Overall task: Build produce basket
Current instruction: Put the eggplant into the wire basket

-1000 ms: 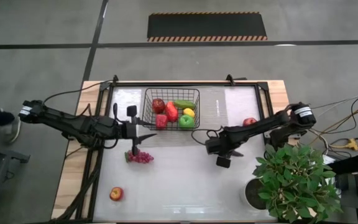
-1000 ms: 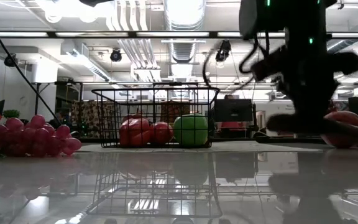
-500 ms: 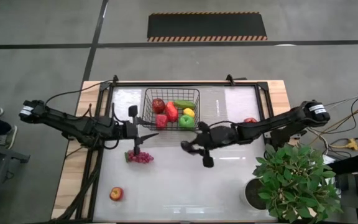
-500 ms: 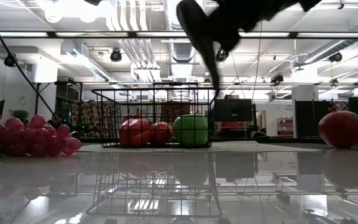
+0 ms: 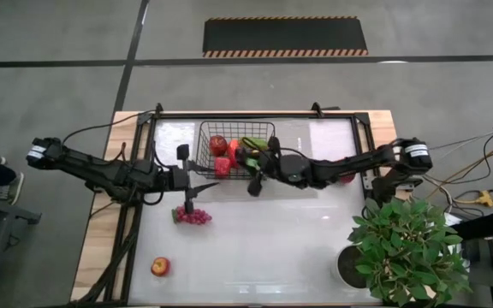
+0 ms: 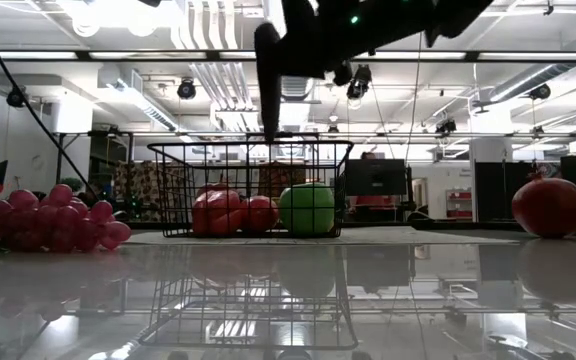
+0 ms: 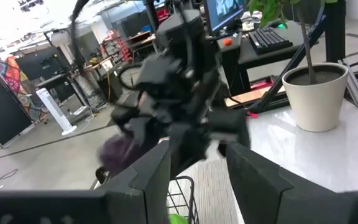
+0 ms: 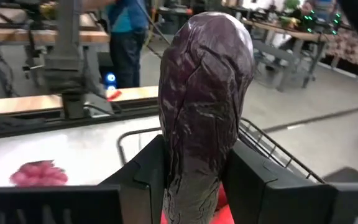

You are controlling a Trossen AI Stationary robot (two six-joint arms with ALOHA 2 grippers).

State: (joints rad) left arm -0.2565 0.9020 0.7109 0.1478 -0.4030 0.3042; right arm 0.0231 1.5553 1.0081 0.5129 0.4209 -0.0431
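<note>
A: Where does it stand, biggest things first?

B: The pale white table top (image 5: 255,248) carries the rectangular black wire-mesh basket (image 5: 205,141) near its far edge. The right gripper (image 5: 252,175) reaches over the basket's near right corner, its two dark fingers closed on the glossy dark purple toy eggplant (image 8: 205,106), which stands upright between them.

A: How should the drop go?

B: I'd bring the eggplant fully inside the rim before the fingers part, and lower it. The basket already holds a dark red apple (image 5: 218,144), a long green cucumber (image 5: 255,142) and a round green apple (image 6: 307,208), so a high release could bounce it out. Aim for the free spot, tip down.

A: And the other arm?

B: The left gripper (image 5: 188,190) waits left of the basket, well above the level of the bunch of pink-purple toy grapes (image 5: 195,216). Its fingers stand narrowly apart with nothing between them.

A: What else is left out?

B: A red-and-yellow apple (image 5: 159,267) near the front left corner, and a round red fruit (image 6: 550,207) to the right, partly under the right arm. The leafy green plant in its white pot (image 5: 409,244) sits at the front right, close to that arm's elbow; worth watching on the way back.
</note>
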